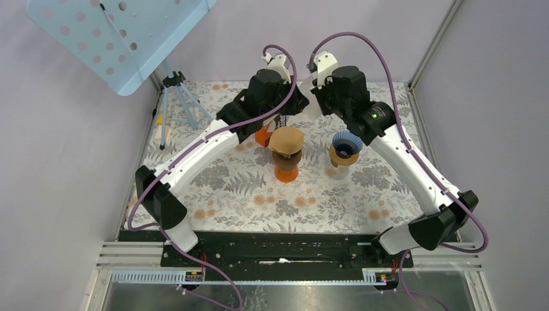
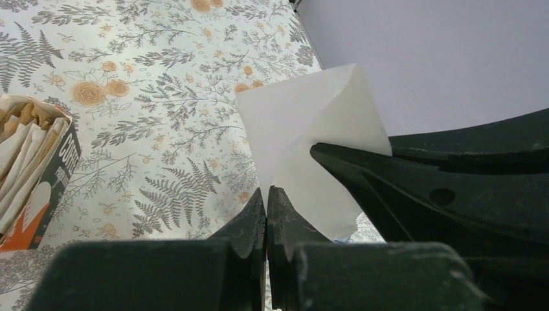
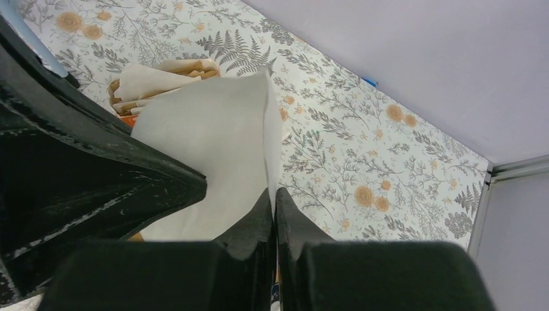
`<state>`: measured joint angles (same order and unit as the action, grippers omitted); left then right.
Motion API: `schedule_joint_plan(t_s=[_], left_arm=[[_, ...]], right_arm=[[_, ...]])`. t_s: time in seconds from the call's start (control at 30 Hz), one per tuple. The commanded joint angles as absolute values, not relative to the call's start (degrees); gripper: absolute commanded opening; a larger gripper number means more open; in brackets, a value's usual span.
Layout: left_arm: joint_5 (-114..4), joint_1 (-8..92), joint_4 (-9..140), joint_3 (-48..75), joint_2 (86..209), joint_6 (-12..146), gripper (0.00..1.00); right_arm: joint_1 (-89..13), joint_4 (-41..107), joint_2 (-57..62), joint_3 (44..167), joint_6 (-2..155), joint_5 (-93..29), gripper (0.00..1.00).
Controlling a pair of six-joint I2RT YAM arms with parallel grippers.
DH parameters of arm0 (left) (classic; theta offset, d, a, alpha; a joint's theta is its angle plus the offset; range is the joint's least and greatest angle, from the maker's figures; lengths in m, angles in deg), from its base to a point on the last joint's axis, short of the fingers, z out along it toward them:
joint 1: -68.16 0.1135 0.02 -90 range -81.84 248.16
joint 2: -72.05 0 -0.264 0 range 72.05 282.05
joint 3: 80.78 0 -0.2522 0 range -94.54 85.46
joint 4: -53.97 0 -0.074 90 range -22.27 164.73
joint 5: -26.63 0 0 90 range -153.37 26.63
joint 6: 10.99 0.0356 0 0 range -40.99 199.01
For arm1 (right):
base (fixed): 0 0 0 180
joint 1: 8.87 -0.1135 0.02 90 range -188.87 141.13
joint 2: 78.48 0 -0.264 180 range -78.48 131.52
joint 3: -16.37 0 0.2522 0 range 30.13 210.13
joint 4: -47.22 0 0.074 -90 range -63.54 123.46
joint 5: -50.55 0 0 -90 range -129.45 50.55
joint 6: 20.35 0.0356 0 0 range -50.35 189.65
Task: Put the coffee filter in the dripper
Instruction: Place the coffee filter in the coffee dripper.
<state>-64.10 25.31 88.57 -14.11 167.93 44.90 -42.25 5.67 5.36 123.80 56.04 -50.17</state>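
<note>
A white paper coffee filter (image 2: 304, 129) hangs in the air between both grippers, over the back of the table. My left gripper (image 2: 267, 190) is shut on its lower edge. My right gripper (image 3: 274, 191) is shut on the filter's (image 3: 213, 142) other edge, its jaws pressed together on the paper. In the top view the two grippers meet at the back centre, left (image 1: 298, 103) and right (image 1: 317, 97). The blue ribbed dripper (image 1: 346, 144) stands on a brown cup, in front of and below the right gripper.
An orange box of paper filters (image 2: 32, 175) lies on the floral tablecloth (image 1: 246, 188) beside the left gripper. An orange stand with a brown cap (image 1: 287, 152) stands left of the dripper. A small tripod (image 1: 178, 97) and a blue perforated panel (image 1: 123, 35) are at back left.
</note>
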Motion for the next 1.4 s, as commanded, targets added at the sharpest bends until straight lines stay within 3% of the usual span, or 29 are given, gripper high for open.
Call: schedule_joint_plan(t_s=[0.0,0.47,0.93,1.37], left_arm=[[-67.4,25.0,85.7,-13.4,164.0,47.5,0.00],[-72.1,24.5,85.8,-12.6,163.5,52.1,0.00],[-74.5,24.1,85.5,-12.0,163.5,54.2,0.00],[-73.0,24.2,85.1,-11.2,163.1,53.9,0.00]], right_arm=[[-42.9,7.8,4.3,124.4,54.9,-52.8,0.06],[-42.8,7.8,3.6,124.1,54.6,-53.6,0.00],[-42.8,7.8,3.5,124.3,56.2,-53.0,0.01],[-42.4,8.2,3.1,123.7,56.4,-52.9,0.13]])
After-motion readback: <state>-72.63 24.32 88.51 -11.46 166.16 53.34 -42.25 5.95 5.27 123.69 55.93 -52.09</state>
